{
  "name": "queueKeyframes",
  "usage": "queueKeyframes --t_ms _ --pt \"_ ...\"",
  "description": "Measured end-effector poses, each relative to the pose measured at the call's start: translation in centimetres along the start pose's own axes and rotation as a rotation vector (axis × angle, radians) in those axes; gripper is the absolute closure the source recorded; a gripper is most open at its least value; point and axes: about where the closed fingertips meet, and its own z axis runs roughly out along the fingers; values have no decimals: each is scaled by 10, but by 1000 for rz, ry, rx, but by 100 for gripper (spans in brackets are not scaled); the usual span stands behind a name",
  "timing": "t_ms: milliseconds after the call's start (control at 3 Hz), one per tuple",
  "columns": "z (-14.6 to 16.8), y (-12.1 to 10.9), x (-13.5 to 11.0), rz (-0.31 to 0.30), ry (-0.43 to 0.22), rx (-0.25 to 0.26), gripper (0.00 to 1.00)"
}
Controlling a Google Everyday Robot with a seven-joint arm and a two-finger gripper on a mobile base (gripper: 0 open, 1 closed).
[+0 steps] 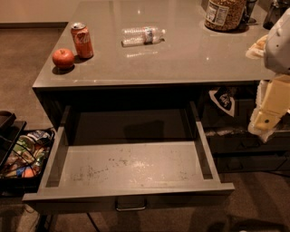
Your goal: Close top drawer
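The top drawer (131,165) is pulled far out from under the grey counter (181,54), toward me. Its pale speckled, scuffed floor is bare. The dark-grey front (68,201) lies along the bottom of the view, with a small metal pull handle (131,205) at its centre. My gripper (265,121) hangs at the right edge on the white and cream arm, to the right of the drawer's right side wall and above the level of the front. It touches nothing.
On the counter are a red apple (63,58), an orange soda can (82,41), a water bottle (142,36) lying on its side and a large jar (224,13). A black bin of snack packets (22,156) sits low on the left. Lower drawers (244,145) show on the right.
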Motion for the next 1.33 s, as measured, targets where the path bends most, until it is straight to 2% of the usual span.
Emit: queueKeyframes --t_ms 667,1333 --pt "1 4 0 -6 -19 15 0" --pt "27 47 -3 -52 -178 34 0"
